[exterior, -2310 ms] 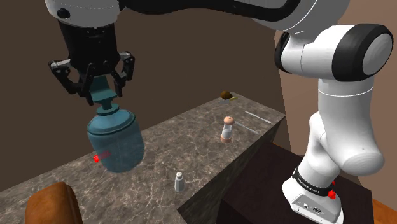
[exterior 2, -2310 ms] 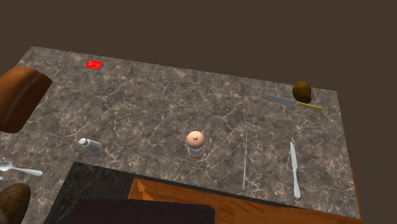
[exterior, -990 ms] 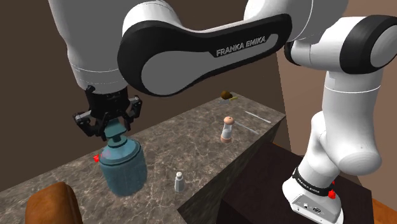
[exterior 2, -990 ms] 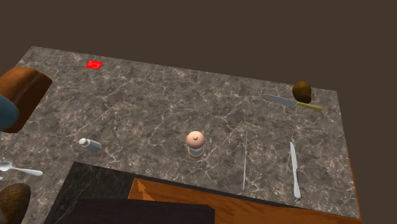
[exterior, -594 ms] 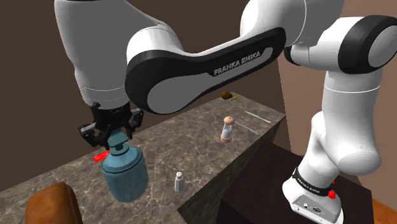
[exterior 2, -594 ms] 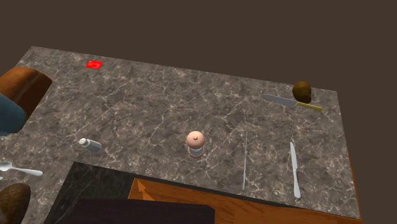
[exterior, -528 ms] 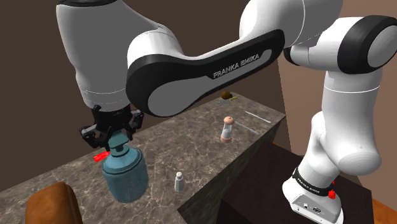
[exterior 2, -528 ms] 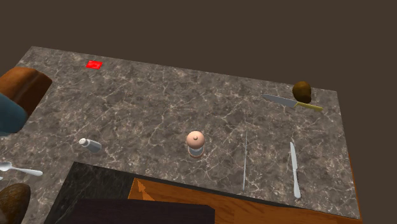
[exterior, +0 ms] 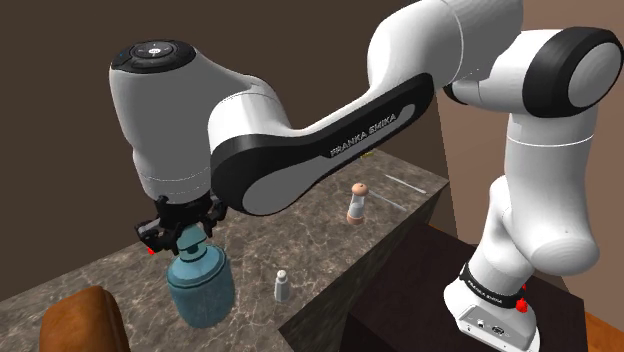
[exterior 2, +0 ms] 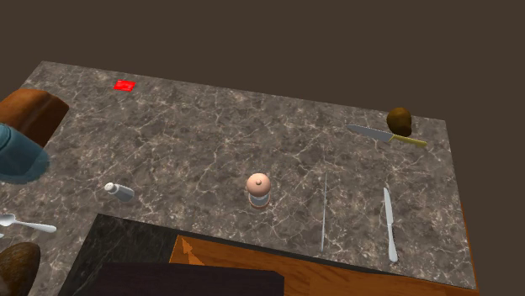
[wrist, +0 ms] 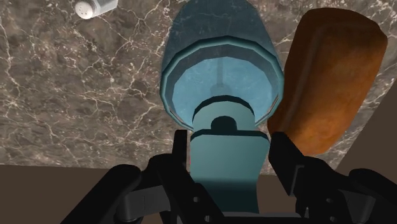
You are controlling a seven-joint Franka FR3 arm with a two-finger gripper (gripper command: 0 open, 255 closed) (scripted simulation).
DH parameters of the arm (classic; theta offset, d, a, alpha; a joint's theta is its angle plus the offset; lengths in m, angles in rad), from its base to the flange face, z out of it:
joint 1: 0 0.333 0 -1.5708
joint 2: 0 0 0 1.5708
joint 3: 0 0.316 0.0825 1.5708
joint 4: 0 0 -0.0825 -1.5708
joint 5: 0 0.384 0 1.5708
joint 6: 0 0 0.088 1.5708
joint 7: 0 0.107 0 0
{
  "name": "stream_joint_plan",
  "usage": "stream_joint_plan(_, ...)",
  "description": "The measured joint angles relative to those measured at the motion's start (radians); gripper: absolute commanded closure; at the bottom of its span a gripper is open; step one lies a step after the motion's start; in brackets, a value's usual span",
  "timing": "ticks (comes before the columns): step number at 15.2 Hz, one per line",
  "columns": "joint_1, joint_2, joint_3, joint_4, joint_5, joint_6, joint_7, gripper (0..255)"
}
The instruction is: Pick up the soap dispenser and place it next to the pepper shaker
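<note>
Setting: dark marbled counter (exterior: 310, 235), brown wall behind.
Claw: the claw (exterior: 187, 240) clamps the teal soap dispenser (exterior: 200, 285) by its pump head.
Change: the dispenser has sunk but is still well above the counter, near the small white shaker (exterior: 283, 286).
Meaning: release does not look close yet.

Bare marbled desk (exterior 2: 210, 126) lies open between the small white shaker (exterior 2: 119, 191) and the brown-topped mill (exterior 2: 259, 190). The brown loaf (wrist: 331, 76) crowds just beside the soap dispenser (wrist: 219, 70); knives (exterior 2: 389, 220) lie well apart.
</note>
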State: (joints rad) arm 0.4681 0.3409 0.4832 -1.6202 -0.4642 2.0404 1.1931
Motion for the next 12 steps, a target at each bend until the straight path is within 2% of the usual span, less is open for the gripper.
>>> stream_joint_plan(12, 0.004, 0.044, -0.019, -0.091, -0.05, 0.122, 0.057, 255)
